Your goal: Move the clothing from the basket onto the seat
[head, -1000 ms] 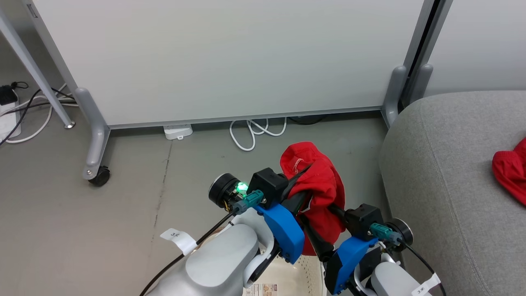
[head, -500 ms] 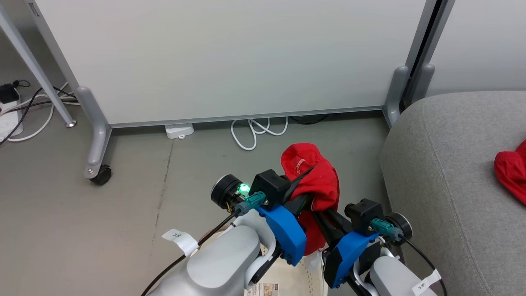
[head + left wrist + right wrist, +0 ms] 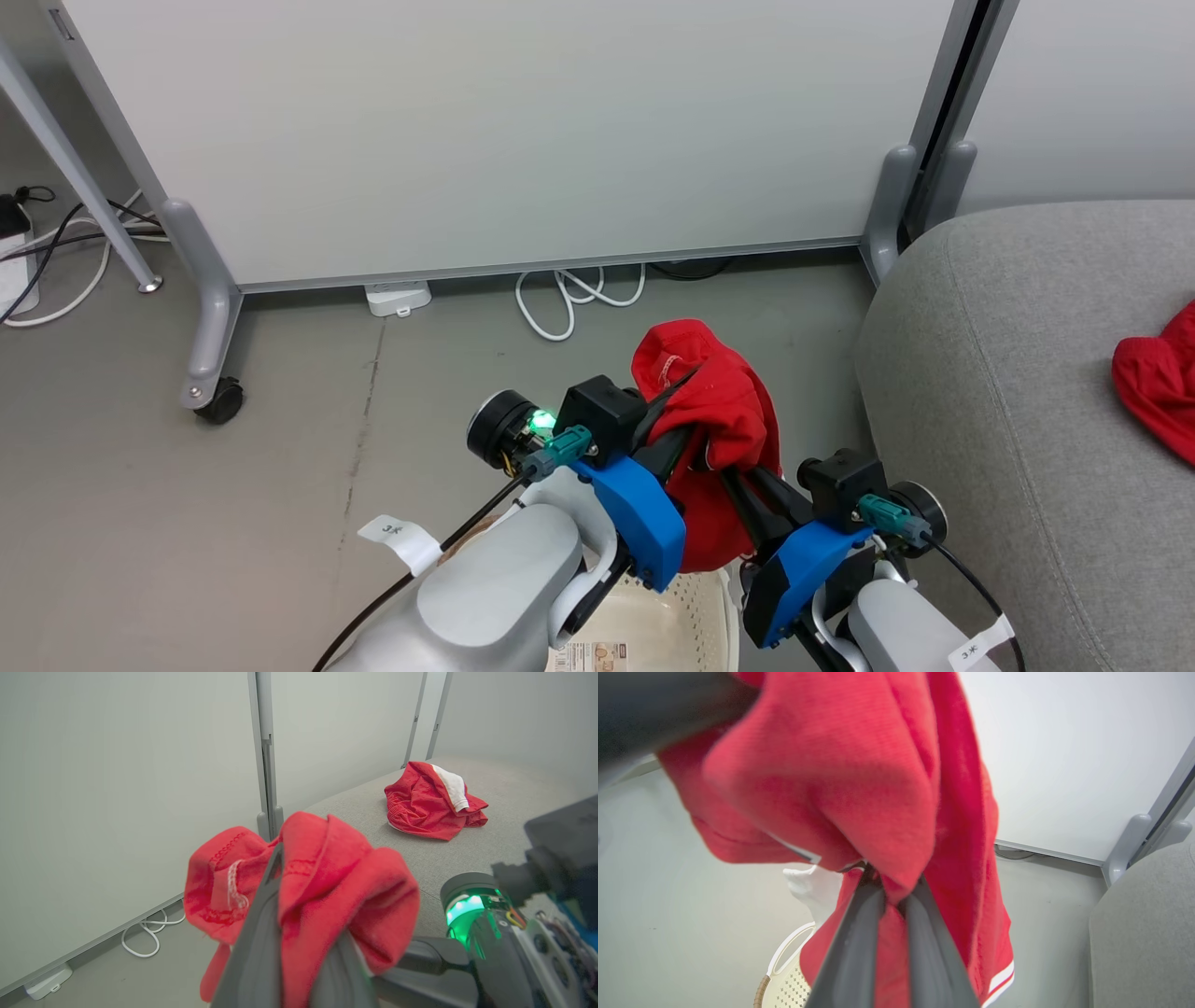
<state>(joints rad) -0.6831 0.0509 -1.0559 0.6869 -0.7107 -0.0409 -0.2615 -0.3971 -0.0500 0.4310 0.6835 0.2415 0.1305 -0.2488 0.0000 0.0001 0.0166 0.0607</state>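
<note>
Both pairs of long dark fingers are closed on one red garment [image 3: 728, 420]. The right gripper [image 3: 888, 891] has its fingers [image 3: 852, 956] drawn almost together with a fold nipped at the tips. The left gripper [image 3: 306, 914] has cloth pinched between and draped over its fingers [image 3: 259, 938], so it grips the fabric too, with its fingers nearly shut. Held between the two arms, the garment hangs in the air above the cream perforated basket [image 3: 695, 616], its white-and-red striped hem dangling free. It is near the rounded end of the light grey sofa [image 3: 1008, 392] without touching it. A second red garment [image 3: 427, 805] with a white panel lies crumpled on the sofa cushion, well apart from the held one. Underfoot is a smooth grey floor [image 3: 187, 523] marked by a thin dark crack line. Behind stands a white partition panel [image 3: 513, 131] on grey legs, one with a black caster [image 3: 222, 401]. At its foot lie a coiled white cable [image 3: 569, 299] and a small white power block [image 3: 399, 299]. A green light [image 3: 540, 422] glows at the left wrist. White tape tags [image 3: 397, 537] on both forearms carry a handwritten "3" and a second mark I cannot make out. A printed label [image 3: 588, 658] in the basket is too small to read.
</note>
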